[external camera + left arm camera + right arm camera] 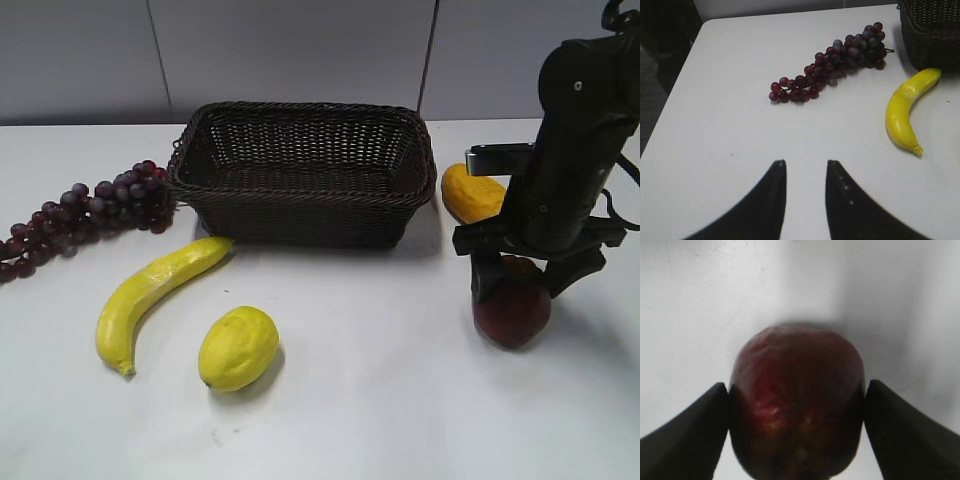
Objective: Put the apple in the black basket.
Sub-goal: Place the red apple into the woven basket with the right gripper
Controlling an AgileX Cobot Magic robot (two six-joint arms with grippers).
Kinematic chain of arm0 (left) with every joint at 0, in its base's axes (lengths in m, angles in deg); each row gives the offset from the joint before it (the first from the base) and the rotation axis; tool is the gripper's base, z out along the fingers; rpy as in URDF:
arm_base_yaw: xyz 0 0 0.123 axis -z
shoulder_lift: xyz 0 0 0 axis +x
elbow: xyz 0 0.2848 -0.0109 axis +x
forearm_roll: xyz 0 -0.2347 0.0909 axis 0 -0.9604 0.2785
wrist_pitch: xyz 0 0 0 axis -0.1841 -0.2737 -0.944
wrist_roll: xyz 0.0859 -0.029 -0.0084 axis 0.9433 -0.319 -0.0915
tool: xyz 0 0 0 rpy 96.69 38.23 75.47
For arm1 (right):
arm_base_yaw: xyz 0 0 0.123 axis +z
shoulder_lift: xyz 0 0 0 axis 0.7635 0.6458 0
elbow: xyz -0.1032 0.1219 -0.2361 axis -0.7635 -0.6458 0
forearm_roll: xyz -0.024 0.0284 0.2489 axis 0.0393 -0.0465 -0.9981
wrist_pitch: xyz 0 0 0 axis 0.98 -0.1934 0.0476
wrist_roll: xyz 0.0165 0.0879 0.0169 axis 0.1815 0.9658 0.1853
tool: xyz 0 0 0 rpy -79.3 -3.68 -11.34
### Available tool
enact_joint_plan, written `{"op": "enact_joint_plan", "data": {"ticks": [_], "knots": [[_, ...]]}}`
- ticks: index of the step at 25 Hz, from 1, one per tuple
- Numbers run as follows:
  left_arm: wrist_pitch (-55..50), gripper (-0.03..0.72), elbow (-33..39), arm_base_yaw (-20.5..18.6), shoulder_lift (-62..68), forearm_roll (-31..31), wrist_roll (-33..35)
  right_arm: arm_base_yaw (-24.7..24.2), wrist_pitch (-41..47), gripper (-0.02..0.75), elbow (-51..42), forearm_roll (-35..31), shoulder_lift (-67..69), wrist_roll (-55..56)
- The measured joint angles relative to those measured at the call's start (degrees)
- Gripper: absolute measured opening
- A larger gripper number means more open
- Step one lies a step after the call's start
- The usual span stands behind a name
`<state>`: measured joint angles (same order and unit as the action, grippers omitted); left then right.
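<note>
The dark red apple (515,312) rests on the white table at the right, in front of and to the right of the black basket (300,195). My right gripper (520,272) comes down on the apple from above. In the right wrist view the apple (797,405) fills the space between the two fingers of the right gripper (796,390), and both fingers touch its sides. The basket is empty. My left gripper (805,162) is open and empty above bare table at the left; a corner of the basket (930,30) shows at the top right of its view.
A purple grape bunch (90,205) (835,70) lies left of the basket. A banana (150,295) (905,110) and a yellow lemon (238,347) lie in front of it. An orange-yellow oval fruit (470,192) sits at the basket's right end, behind my right arm.
</note>
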<state>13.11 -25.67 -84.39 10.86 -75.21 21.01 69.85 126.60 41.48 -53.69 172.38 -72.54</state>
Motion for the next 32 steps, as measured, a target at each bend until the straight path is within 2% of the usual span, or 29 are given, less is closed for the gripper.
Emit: {"op": "enact_joint_plan", "data": {"ticks": [6, 12, 15, 24, 28, 32], "knots": [[0.00, 0.202, 0.00, 0.00, 0.00, 0.00, 0.00, 0.00, 4.32, 0.599, 0.12, 0.10, -1.06, -0.52], [0.00, 0.202, 0.00, 0.00, 0.00, 0.00, 0.00, 0.00, 13.34, 0.599, 5.53, 0.79, -5.51, -4.10], [0.00, 0.202, 0.00, 0.00, 0.00, 0.00, 0.00, 0.00, 18.75, 0.599, 11.88, 0.30, -5.82, -7.92], [0.00, 0.202, 0.00, 0.00, 0.00, 0.00, 0.00, 0.00, 19.88, 0.599, 33.30, -2.38, -4.79, -11.62], [0.00, 0.202, 0.00, 0.00, 0.00, 0.00, 0.00, 0.30, 20.09, 0.599, 45.94, -6.14, 0.29, -13.07], [0.00, 0.202, 0.00, 0.00, 0.00, 0.00, 0.00, 3.03, 20.10, 0.599, 57.91, -6.87, 8.63, -14.08]]}}
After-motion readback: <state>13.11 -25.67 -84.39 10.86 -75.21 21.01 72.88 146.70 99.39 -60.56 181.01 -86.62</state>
